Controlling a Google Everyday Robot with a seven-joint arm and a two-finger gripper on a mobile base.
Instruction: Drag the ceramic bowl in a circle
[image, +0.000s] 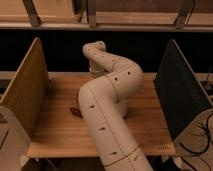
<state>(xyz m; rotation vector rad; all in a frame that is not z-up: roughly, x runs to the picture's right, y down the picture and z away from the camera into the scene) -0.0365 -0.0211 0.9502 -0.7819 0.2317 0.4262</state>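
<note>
The wooden bench (60, 125) is spanned by the white arm (107, 110). The pincer is hidden behind the arm's elbow, so its state cannot be told. The ceramic bowl is likewise hidden. A small dark red piece (76, 111) is seen beside the arm.

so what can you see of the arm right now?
The arm is cream, with smooth plastic-looking shells and small dark dots along them. It rises from the bottom centre, bends at an elbow over the right of the wooden table, then runs back left and curls down at the far edge. Its hand is hidden behind the arm's own links, and so is the bowl. Only a small dark red piece shows at its left side.
</note>
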